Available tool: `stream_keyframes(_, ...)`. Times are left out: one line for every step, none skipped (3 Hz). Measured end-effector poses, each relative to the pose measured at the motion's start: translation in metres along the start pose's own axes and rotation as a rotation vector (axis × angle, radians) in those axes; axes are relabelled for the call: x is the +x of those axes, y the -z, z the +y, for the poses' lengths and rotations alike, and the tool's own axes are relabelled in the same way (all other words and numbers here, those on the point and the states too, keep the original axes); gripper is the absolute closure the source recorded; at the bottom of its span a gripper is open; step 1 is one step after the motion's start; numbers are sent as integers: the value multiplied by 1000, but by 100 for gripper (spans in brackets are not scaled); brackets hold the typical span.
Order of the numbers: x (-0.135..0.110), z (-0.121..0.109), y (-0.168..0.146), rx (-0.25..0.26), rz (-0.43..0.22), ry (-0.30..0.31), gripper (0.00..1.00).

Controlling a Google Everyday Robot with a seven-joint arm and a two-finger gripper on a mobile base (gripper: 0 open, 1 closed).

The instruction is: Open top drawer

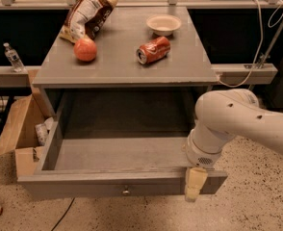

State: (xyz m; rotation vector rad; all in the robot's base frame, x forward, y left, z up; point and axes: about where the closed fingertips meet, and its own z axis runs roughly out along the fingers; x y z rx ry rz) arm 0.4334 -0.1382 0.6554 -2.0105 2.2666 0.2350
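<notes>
The top drawer [83, 184] is pulled far out of the grey cabinet, its deep grey box empty inside. Its small brass knob [126, 192] shows at the centre of the front. My gripper [193, 186] hangs at the right end of the drawer front, at the end of the white arm [237, 124]. One cream finger [194, 183] shows over the front edge; the rest of the gripper is hidden behind the wrist.
On the cabinet top [122, 66] lie a red apple [85, 49], a tipped red can [153, 50], a chip bag [86, 13] and a white bowl [163, 24]. An open cardboard box [21, 129] stands at the left. A water bottle [12, 57] stands on a ledge.
</notes>
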Motion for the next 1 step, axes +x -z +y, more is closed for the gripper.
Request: stream_keyframes(3, -1, 26, 45, -3, -6, 0)
